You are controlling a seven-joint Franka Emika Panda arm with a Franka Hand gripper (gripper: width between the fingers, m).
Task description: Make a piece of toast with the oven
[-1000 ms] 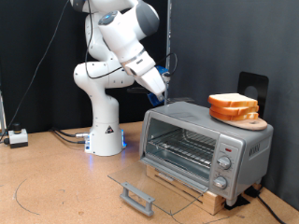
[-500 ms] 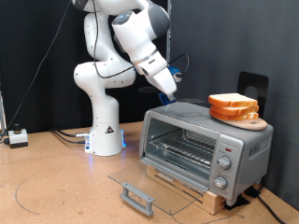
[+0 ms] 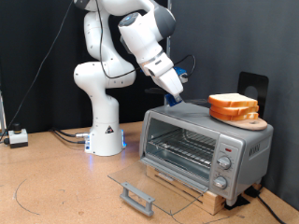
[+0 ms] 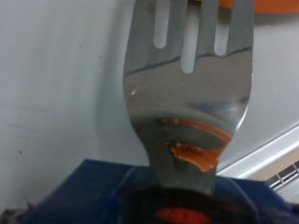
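The silver oven (image 3: 201, 140) stands at the exterior view's right with its glass door (image 3: 149, 182) folded down flat and its wire rack (image 3: 182, 145) bare. A stack of bread slices (image 3: 234, 106) lies on a wooden board on the oven's roof; no single piece of toast lies apart from it. My gripper (image 3: 177, 97) hangs over the roof's left part, a little left of the stack. It is shut on a metal fork (image 4: 192, 93) whose tines point over the grey roof (image 4: 56, 112).
The door's grey bar handle (image 3: 136, 196) sticks out over the wooden table towards the exterior view's bottom. Knobs (image 3: 224, 164) run down the oven's right panel. A black panel (image 3: 252, 86) stands behind the bread. A small white device (image 3: 17, 137) lies at the far left.
My gripper with the fork has moved to the exterior view's right, over the oven's roof and closer to the bread stack. The oven, door and bread have not moved.
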